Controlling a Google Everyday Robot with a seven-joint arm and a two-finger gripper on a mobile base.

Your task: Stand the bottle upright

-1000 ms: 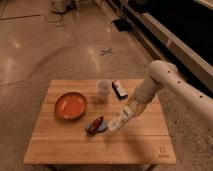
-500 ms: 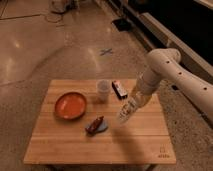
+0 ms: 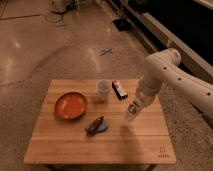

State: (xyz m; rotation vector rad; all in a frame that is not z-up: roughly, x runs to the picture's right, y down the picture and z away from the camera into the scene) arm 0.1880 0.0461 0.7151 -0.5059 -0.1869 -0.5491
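Gripper (image 3: 134, 107) hangs empty above the bench (image 3: 142, 146).
Whitish, labelled fingers shut on nothing; orange bowl (image 3: 57, 103) empty, cup (image 3: 103, 90) unclear.

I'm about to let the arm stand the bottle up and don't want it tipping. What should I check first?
1. Grip: the gripper, over the right half of the table, has its fingers shut on nothing: not ok.
2. Bottle vertical: the gripper isn't holding it upright: not ok.
3. Landing spot: bare wood lies under the gripper: ok.
4. Neighbours: the cup and the dark bar sit apart, further back: ok.
5. Cap end pointing up: cannot tell.
6. Bottle's base touching the wood: cannot tell.
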